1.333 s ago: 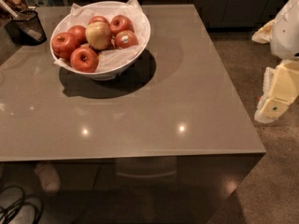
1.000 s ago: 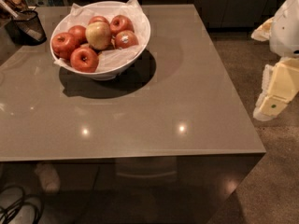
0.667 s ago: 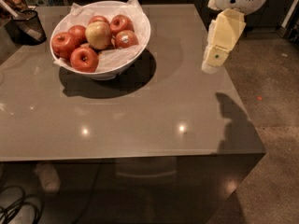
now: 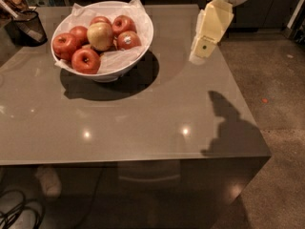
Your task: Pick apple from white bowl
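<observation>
At the upper left of the frame a black mesh cup (image 4: 28,26) is standing by the table (image 4: 143,123) edge, and just right of it the white bowl (image 4: 145,35) is sitting on the tabletop, holding its paper lining and a crowded heap of fruit. The apple (image 4: 127,40) – deep red, showing a small pale sticker – is lying on the bowl's right side, pressing against the yellowish-green apple (image 4: 100,36) and sitting close to the other red apples (image 4: 86,60). That crowding is posing the main risk, in my judgement: a descent aimed slightly left would be landing on the wrong fruit or nudging neighbours so the target rolls. The crinkled paper could also be catching in the grasp, and a low approach from the right could be striking the bowl's rim and sliding the bowl on the glossy surface. Further right, in the upper right of the frame, the gripper (image 4: 202,49) is hanging above the table's right edge, well apart from the bowl, carrying nothing and touching nothing – whether it is spread or pressed together I cannot tell from this angle. Its shadow is falling on the table at the lower right.
</observation>
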